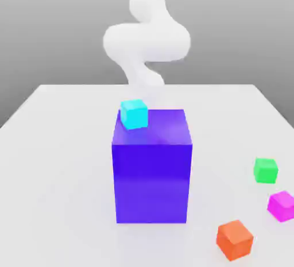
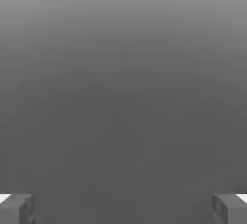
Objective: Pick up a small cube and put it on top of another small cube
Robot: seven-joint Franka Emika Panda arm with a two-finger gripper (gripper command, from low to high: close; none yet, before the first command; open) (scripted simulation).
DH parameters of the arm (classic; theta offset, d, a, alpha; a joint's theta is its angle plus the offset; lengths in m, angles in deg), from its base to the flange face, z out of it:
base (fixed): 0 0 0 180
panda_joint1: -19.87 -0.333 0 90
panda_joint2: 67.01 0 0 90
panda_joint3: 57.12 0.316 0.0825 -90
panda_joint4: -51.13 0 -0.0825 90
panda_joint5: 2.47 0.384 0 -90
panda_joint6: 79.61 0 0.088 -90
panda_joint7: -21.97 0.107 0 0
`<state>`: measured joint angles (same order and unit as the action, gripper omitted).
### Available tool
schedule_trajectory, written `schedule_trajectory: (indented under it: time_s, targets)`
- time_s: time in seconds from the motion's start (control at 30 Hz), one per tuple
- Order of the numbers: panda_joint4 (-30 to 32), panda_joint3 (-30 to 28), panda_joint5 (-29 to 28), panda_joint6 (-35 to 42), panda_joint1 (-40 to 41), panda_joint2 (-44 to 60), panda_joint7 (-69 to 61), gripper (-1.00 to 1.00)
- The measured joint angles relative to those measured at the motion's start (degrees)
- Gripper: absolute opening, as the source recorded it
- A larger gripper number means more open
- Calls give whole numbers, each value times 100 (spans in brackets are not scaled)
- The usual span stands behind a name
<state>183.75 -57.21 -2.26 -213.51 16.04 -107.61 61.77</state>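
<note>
pale grey surface (image 1: 63, 162) under a plain grey backdrop, seen from the exterior view. large purple block (image 1: 152, 168) upright near the middle of the surface, with a small cyan cube (image 1: 134, 113) resting on its top face at the far corner toward the exterior view's left, slightly turned against the block's edges. three more small cubes down on the surface toward the exterior view's right, well apart from the block: green cube (image 1: 266, 170) farthest back, magenta cube (image 1: 282, 205) nearer and partly cut by the frame edge, orange cube (image 1: 234, 240) nearest the camera. none of these three touching another, none stacked. white arm (image 1: 146, 36) curling down behind the block, its lower end hidden by the block and the cyan cube. from the hand view, hand (image 2: 123, 208) spread wide, one grey fingertip (image 2: 17, 208) at each lower corner of the frame, nothing between them, only blank grey gradient ahead. block and cubes to be found in the exterior view, finger spread in the hand view.
</note>
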Motion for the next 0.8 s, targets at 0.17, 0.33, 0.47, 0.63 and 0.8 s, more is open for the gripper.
schedule_trajectory:
  time_s: [0.17, 0.33, 0.47, 0.63, 0.8]
  targets:
    - [172, 6, 53, -431, -764, 1074, -1245, 0]
    - [340, 100, 130, -853, -1418, 2113, -2473, 0]
    - [474, 274, 171, -1188, -1849, 2943, -3438, 0]
    - [642, 576, 76, -1610, -2430, 3982, -4540, 0]
    - [808, 809, -292, -2026, -2793, 5031, -5446, 0]
